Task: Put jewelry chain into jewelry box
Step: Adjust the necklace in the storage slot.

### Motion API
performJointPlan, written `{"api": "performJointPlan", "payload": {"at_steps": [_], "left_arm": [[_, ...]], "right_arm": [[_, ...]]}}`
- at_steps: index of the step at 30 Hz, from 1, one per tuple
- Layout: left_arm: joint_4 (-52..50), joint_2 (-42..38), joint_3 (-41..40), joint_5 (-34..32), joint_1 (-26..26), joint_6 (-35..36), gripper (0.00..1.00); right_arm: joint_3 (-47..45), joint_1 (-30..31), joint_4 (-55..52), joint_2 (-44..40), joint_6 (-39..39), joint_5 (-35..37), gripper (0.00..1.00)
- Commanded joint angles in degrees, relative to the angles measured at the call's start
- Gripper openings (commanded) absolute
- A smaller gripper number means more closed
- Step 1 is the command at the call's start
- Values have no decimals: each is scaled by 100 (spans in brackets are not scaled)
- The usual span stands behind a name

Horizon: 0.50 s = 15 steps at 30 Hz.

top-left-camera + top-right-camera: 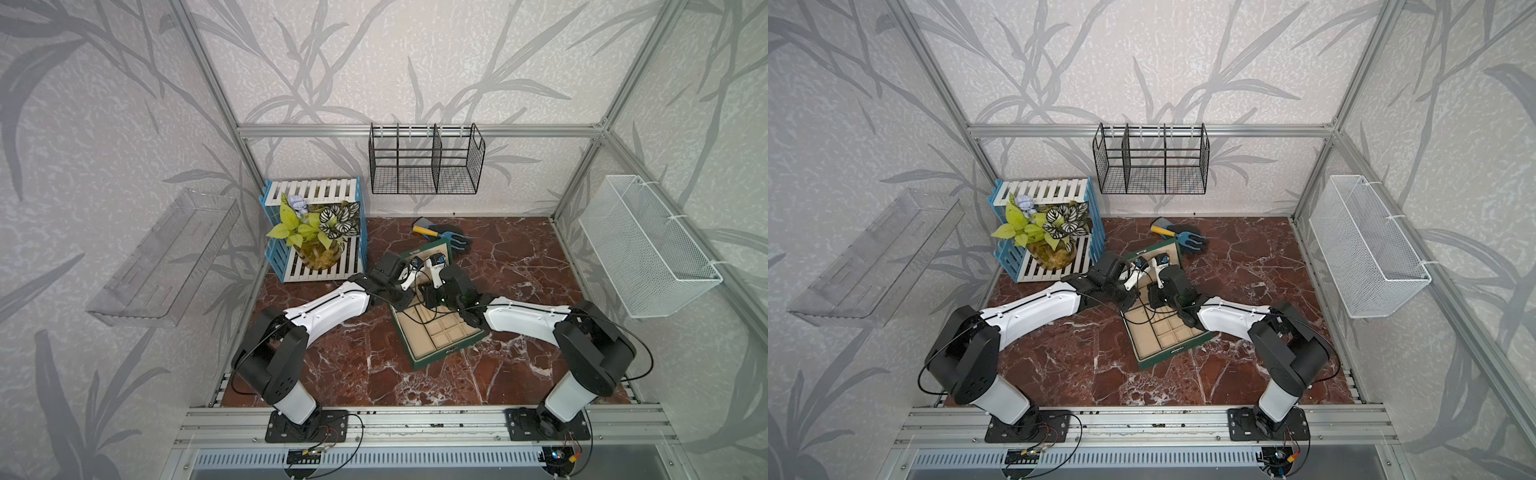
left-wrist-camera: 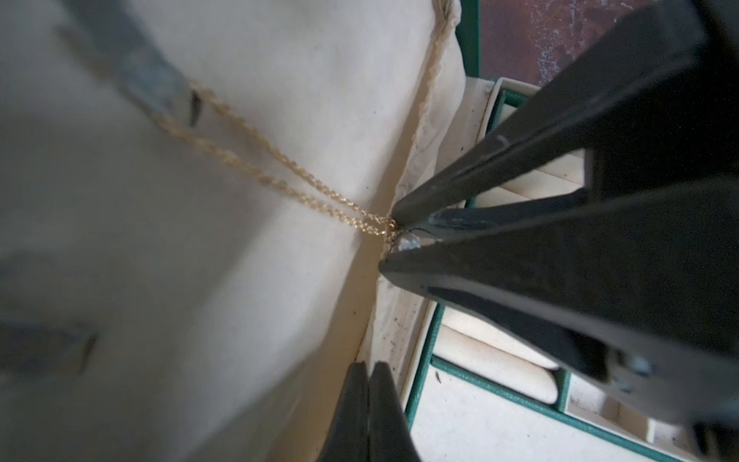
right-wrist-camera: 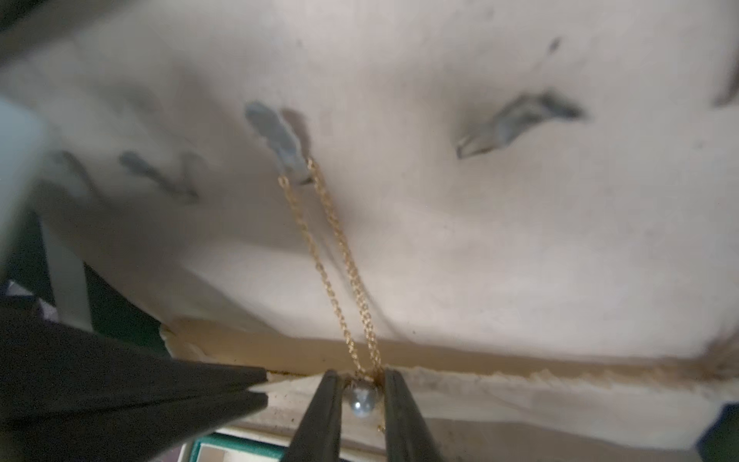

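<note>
At the box lid (image 3: 520, 240), the right end effector (image 3: 361, 374) pinches the hooked chain's (image 3: 348, 260) pendant (image 3: 360, 400), likely to pocket it, left end effector (image 2: 368, 365) closed.

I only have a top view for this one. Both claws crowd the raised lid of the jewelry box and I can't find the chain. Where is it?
Observer: In the right wrist view, the jewelry chain hangs doubled from a hook on the lid lining of the jewelry box.
Operator: Does the right claw have it?
Observer: Its fingers sit either side of the round pale pendant at the chain's lower end. I cannot tell whether they pinch it.
Operator: And the left claw?
Observer: Shut, with nothing in it. Its tip is near the pendant but apart from it.
</note>
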Motion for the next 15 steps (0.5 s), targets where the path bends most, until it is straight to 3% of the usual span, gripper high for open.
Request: {"api": "performJointPlan", "payload": {"at_steps": [1,8,15], "left_arm": [[91,2,-30,-9,82,-54,0],[87,2,-30,-29,84,-71,0],[96,-14,-30,-16,86,-89,0]], "right_arm": [[128,25,-83,69,-75,118,18],[-16,34,-40,-120,-72,23,6],[-156,56,-50,-198,-12,-190,5]]}}
